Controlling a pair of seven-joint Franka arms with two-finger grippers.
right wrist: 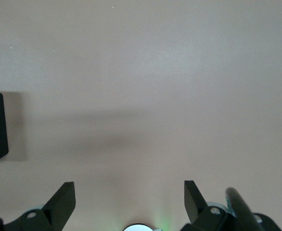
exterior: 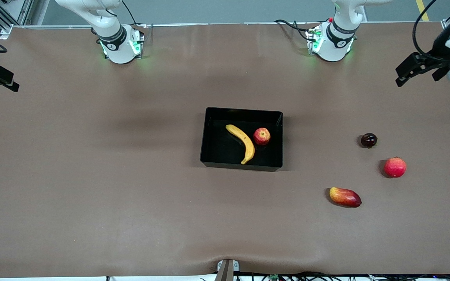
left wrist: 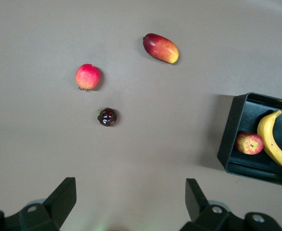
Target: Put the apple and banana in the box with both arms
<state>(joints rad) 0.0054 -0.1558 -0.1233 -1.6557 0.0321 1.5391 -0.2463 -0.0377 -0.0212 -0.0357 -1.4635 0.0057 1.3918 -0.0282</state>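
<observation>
1. Although no fruit is gripped, the right gripper [right wrist: 129, 199] hangs over bare table [exterior: 92, 175] at the right arm's end, fingers spread wide and empty; this arm waits.
2. The box [exterior: 209, 134], a glossy black bin at mid-table, looks rigid and light; it holds both task fruits.
3. The banana [exterior: 242, 143] lies in the box, curved, probably soft-skinned; grasp it at mid-length, across the narrow width.
4. The apple [exterior: 261, 136] rests just beside the banana, toward the left arm's end; it appears firm, smooth, liable to roll.
5. The left gripper [left wrist: 131, 198] hovers wide open, empty.
6. No legible writing appears.
</observation>
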